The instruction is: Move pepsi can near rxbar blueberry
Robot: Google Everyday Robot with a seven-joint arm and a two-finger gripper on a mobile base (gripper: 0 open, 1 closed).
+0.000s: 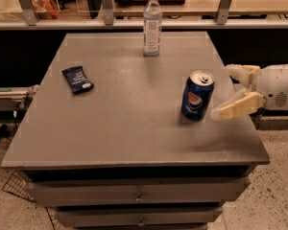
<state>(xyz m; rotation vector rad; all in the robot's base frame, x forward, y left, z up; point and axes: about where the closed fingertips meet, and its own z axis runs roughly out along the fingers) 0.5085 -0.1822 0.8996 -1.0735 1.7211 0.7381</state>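
The pepsi can (198, 96) stands upright on the right part of the grey table (129, 128), blue with a silver top and the round logo facing me. The rxbar blueberry (77, 79) lies flat near the table's left edge, a dark navy wrapper with white print at its near end. My gripper (225, 91) comes in from the right, just right of the can, at about the can's height. Its two cream fingers (234, 107) are spread apart and hold nothing. The near fingertip is close to the can's right side.
A clear plastic water bottle (152, 25) stands upright at the table's far middle. Drawers (139, 194) sit under the tabletop. A rail and shelf run behind the table. A wire basket (19, 186) is on the floor at the lower left.
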